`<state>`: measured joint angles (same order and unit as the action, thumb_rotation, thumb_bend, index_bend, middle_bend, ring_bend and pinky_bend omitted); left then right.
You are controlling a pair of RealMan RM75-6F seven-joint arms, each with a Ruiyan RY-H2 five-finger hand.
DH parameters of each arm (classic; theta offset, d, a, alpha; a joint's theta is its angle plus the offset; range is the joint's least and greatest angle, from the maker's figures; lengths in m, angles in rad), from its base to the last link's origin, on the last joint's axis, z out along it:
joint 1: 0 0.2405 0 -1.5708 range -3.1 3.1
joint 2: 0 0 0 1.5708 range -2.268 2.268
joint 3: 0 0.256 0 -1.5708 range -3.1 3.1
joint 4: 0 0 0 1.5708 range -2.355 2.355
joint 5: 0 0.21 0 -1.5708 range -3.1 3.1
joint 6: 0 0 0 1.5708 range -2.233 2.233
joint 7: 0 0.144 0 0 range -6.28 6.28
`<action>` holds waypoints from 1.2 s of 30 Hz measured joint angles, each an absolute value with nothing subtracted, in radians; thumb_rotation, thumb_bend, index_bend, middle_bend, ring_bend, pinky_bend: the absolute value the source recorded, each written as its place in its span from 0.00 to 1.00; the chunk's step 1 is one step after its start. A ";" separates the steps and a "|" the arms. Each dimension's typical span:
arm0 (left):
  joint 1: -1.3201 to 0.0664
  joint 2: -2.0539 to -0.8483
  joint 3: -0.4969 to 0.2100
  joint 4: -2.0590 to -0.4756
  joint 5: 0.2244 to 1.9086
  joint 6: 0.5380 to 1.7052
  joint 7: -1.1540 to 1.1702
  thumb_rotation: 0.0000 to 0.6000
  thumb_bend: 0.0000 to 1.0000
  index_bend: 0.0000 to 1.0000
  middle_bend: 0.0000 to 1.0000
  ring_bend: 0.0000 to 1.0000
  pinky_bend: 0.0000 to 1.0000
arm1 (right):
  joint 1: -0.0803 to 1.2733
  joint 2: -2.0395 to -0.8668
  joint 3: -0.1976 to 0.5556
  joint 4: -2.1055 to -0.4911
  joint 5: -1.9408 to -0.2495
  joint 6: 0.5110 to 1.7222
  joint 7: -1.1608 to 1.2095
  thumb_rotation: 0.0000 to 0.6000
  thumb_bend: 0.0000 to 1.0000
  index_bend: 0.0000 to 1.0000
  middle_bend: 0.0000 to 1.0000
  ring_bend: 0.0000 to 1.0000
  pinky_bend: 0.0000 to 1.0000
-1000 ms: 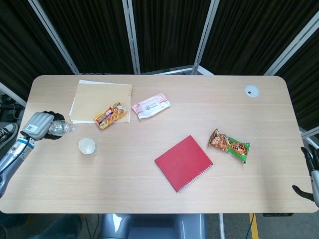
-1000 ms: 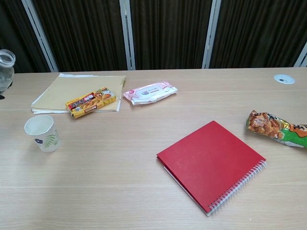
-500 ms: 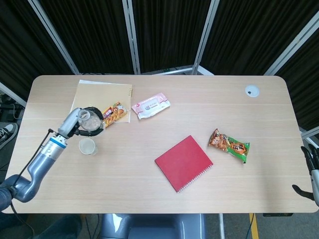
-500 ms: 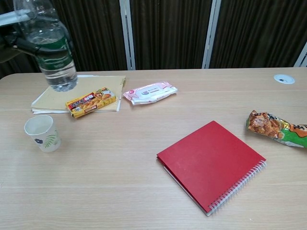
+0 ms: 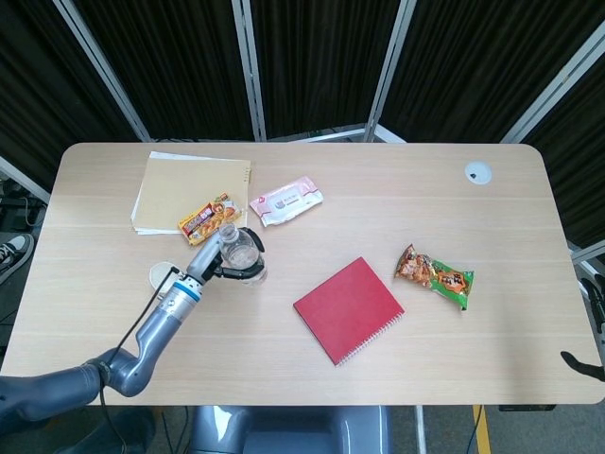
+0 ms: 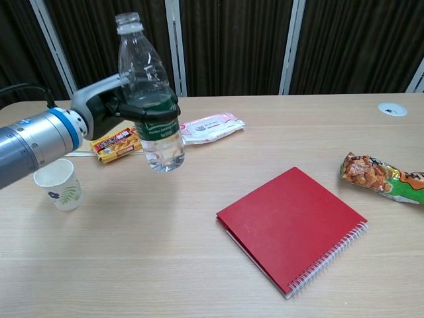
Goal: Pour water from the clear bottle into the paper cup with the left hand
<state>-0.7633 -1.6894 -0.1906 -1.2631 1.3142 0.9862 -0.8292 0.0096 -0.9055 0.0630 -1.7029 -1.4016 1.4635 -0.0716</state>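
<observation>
My left hand (image 6: 109,105) grips a clear bottle (image 6: 150,99) around its green label. The bottle stands upright, uncapped, lifted off the table, with water in its lower part. In the head view the left hand (image 5: 212,261) and the bottle (image 5: 242,254) are just right of the paper cup (image 5: 161,274), which my forearm partly covers. The white paper cup (image 6: 59,184) with a leaf print stands upright at the left, below and left of the bottle. Only a dark sliver of my right hand (image 5: 580,362) shows at the right edge.
A red spiral notebook (image 5: 348,309) lies mid-table, with a green-orange snack bag (image 5: 435,276) to its right. Behind the bottle are a pink wipes pack (image 5: 285,200), a yellow snack packet (image 5: 210,218) and a tan folder (image 5: 189,187). A white grommet (image 5: 477,171) sits far right.
My left hand has carried the bottle from the table's left edge rightward past the cup, and it now stands upright. The right hand has slipped almost out of view.
</observation>
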 measured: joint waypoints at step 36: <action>-0.720 -1.907 -0.101 -0.912 1.446 0.990 -0.885 1.00 0.00 0.17 0.19 0.14 0.12 | 0.019 -0.906 0.060 -1.689 -1.395 1.437 -0.053 1.00 0.00 0.00 0.00 0.00 0.00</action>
<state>-0.7204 -1.9072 -0.1014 -0.9121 1.4463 0.9904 -0.8851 0.0192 -0.9063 0.0595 -1.6887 -1.3946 1.4369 -0.0526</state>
